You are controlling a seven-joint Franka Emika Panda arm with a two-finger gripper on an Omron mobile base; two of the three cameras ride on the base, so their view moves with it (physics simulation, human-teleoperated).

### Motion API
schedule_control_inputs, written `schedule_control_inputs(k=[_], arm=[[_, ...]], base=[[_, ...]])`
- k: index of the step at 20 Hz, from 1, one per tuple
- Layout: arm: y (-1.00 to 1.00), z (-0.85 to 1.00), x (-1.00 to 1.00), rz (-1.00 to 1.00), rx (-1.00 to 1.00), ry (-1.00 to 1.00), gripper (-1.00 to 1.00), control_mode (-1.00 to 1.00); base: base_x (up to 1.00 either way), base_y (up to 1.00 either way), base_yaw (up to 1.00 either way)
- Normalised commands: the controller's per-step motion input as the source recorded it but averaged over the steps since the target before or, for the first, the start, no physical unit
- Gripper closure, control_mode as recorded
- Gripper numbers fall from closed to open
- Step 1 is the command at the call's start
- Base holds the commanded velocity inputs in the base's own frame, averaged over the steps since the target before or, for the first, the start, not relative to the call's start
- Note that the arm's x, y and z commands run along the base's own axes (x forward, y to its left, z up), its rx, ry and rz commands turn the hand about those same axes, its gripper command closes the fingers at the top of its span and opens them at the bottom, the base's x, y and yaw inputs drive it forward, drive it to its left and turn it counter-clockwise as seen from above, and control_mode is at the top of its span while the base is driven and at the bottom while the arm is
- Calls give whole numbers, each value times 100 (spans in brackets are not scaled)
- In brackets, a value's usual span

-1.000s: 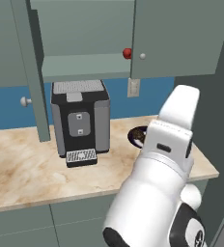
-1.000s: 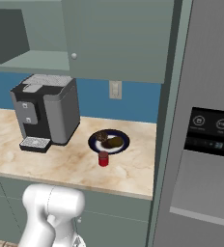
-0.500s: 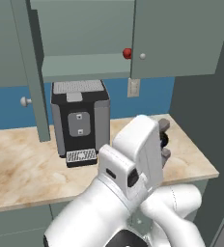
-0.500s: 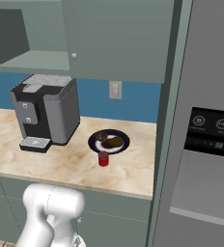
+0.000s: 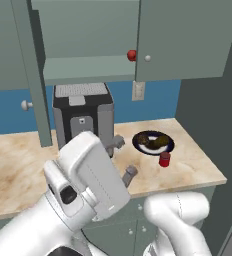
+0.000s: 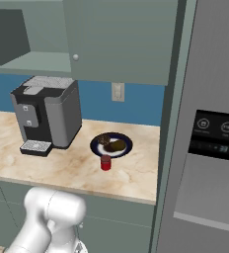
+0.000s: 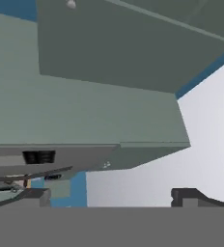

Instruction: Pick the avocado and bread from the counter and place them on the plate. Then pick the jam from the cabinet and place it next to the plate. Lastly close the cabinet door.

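Presently catalogued, with the coffee machine (image 6: 47,113) on the marble counter (image 6: 62,168) as landmark.

Plate (image 6: 111,145): navy-rimmed, flat on the counter just right of the coffee machine. It carries the bread (image 6: 103,139), a dark speckled lump on the machine's side, and the avocado (image 6: 118,146), smooth and olive-brown, touching or nearly touching the bread.

Jam (image 6: 105,162): small red jar, upright on the counter, just beside the plate's front rim and further from the wall than the machine.

Cabinet door (image 5: 32,75): above and left of the coffee machine, swung out edge-on toward the cameras, its shelf exposed. A small red ball (image 5: 131,55) sits on that shelf, above and right of the machine, by the neighbouring shut door (image 5: 188,40).

Gripper (image 5: 122,159): in front of the coffee machine, above the counter, fingers spread wide apart with nothing between them. Well apart from the jam and plate.
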Motion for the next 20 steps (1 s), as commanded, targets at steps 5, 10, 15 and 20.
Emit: schedule_control_inputs(k=[5, 10, 15, 20], arm=[[89, -19, 0, -15, 0, 16, -100, -100], [85, -20, 3, -18, 0, 16, -100, -100], [70, -12, 33, -16, 0, 22, -100, -100], [35, -4, 69, -8, 0, 18, -100, -100]], base=[[0, 0, 0], [0, 0, 0], [0, 0, 0], [0, 0, 0]])
